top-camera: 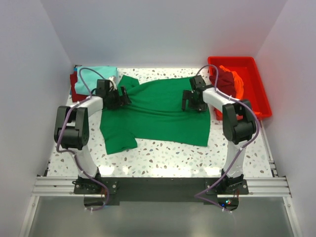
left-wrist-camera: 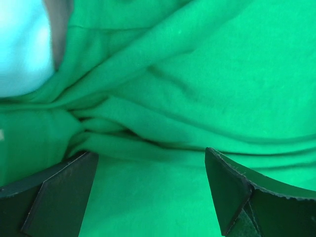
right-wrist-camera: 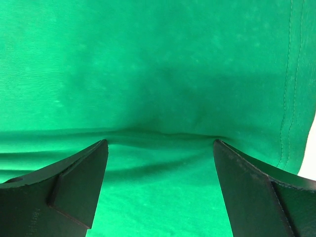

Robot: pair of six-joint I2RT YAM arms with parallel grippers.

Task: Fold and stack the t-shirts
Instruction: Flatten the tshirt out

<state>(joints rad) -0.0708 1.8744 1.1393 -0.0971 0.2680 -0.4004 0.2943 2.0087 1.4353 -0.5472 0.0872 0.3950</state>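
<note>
A bright green t-shirt (top-camera: 155, 113) lies spread over the middle of the table, one sleeve reaching toward the near left. My left gripper (top-camera: 120, 97) stands open over the shirt's bunched far-left part, and its wrist view shows folds of green cloth (left-wrist-camera: 163, 123) just beyond the wide-apart fingers (left-wrist-camera: 59, 195). My right gripper (top-camera: 192, 100) is open too, low over the far-right part. Flat green cloth (right-wrist-camera: 158, 98) with one shallow crease fills that wrist view, the hem (right-wrist-camera: 291, 98) at its right. A light teal t-shirt (top-camera: 101, 74) lies folded at the far left on a dark red one (top-camera: 75, 89).
A red plastic tray (top-camera: 254, 84) at the far right holds crumpled dark red (top-camera: 224, 81) and orange (top-camera: 238, 81) shirts. White walls close in the speckled table (top-camera: 163, 155) on three sides. The arms' bases stand on a rail (top-camera: 158, 186) at the near edge.
</note>
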